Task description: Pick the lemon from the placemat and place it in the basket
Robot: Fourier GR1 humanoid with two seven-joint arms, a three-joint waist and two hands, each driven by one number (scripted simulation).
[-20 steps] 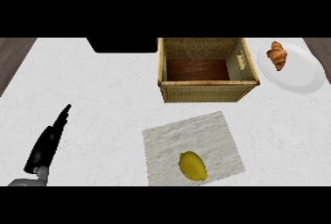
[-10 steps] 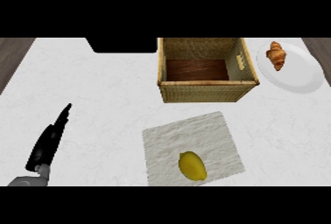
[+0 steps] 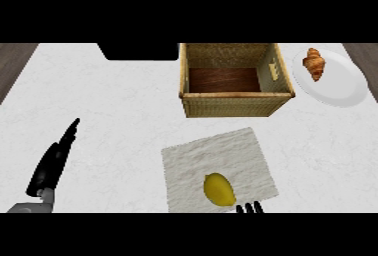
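A yellow lemon lies on the near part of a pale grey placemat in the head view. Beyond the mat stands a square wicker basket with a dark wooden floor and nothing inside. My left hand rests at the lower left, fingers straight and pointing away, holding nothing. Only the fingertips of my right hand show at the lower edge, just right of the lemon and apart from it.
A white plate with a croissant sits right of the basket. A black block lies at the counter's far edge, left of the basket. Dark wood shows past the counter's left and right corners.
The fingertips of my right hand have come into view at the lower edge beside the lemon. The left hand, lemon and basket have not moved.
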